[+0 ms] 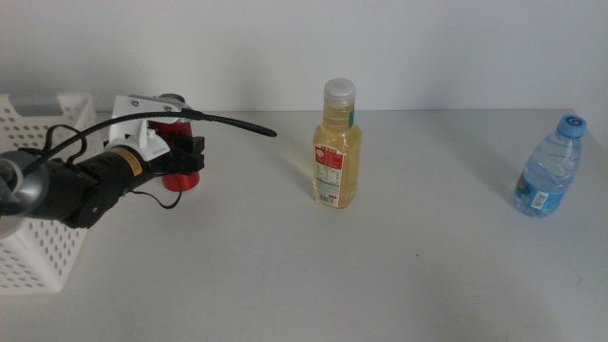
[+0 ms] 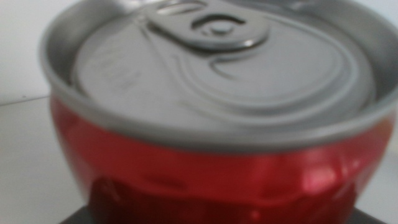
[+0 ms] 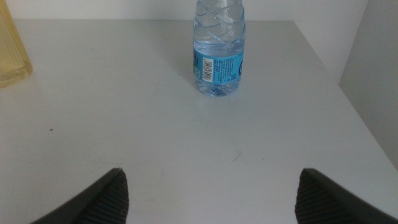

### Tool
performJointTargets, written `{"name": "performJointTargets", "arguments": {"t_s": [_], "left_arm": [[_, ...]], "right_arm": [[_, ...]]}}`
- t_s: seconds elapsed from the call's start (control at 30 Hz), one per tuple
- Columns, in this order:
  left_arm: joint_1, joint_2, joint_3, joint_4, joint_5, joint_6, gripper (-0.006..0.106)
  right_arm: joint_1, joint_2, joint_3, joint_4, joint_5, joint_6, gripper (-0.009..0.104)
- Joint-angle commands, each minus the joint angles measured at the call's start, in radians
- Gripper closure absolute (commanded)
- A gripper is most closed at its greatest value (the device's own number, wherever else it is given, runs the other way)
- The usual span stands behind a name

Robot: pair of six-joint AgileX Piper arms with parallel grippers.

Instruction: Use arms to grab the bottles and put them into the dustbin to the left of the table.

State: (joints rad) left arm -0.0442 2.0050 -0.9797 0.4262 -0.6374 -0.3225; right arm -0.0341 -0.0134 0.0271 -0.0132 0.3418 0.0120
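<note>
Pale grey-white and plain, the counter (image 1: 285,275) runs wide beneath a bare white wall. At its left end stands the white dustbin (image 1: 33,242), a perforated basket much larger than any of the bottles.

From the left side the left arm (image 1: 71,190) reaches in over the dustbin's rim, a black cable (image 1: 233,122) arching off its white housing. Its left gripper (image 1: 180,161) sits at the red soda can (image 1: 172,180), which stands just beside the dustbin's far corner; the dark jaws flank the can's body. The left wrist view is filled by the can at very close range, its silver lid and pull tab (image 2: 211,28) above the red wall, with a dark edge at the base of the picture. The jaws appear clamped on the can, which seems upright; whether its base touches the counter cannot be told.

Near the middle of the counter the yellow juice bottle (image 1: 337,142) stands upright with its white cap on, well apart from the can. Far to the right the clear water bottle (image 1: 549,171) with a blue cap stands near the counter's end.

The right gripper (image 3: 211,199) is out of the middle view. Its wrist view shows its jaws spread wide above bare counter, pointed toward the water bottle (image 3: 217,56), with the juice bottle's edge (image 3: 12,56) off to one side.
</note>
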Motion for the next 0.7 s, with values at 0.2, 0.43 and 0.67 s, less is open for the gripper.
{"name": "performJointTargets", "arguments": {"t_s": [0.2,0.43,0.67], "left_arm": [[-0.014,-0.251,-0.026,0.056,0.16,-0.116,0.096],[-0.053,-0.487,-0.044,0.236,0.464,-0.363,0.096],[-0.114,-0.619,-0.096,0.409,0.749,-0.485,0.096]], "right_arm": [[-0.005,-0.022,-0.008,-0.012,-0.072,-0.005,0.022],[-0.005,-0.022,-0.008,-0.012,-0.072,-0.005,0.022],[-0.005,-0.022,-0.008,-0.012,-0.072,-0.005,0.022]]}}
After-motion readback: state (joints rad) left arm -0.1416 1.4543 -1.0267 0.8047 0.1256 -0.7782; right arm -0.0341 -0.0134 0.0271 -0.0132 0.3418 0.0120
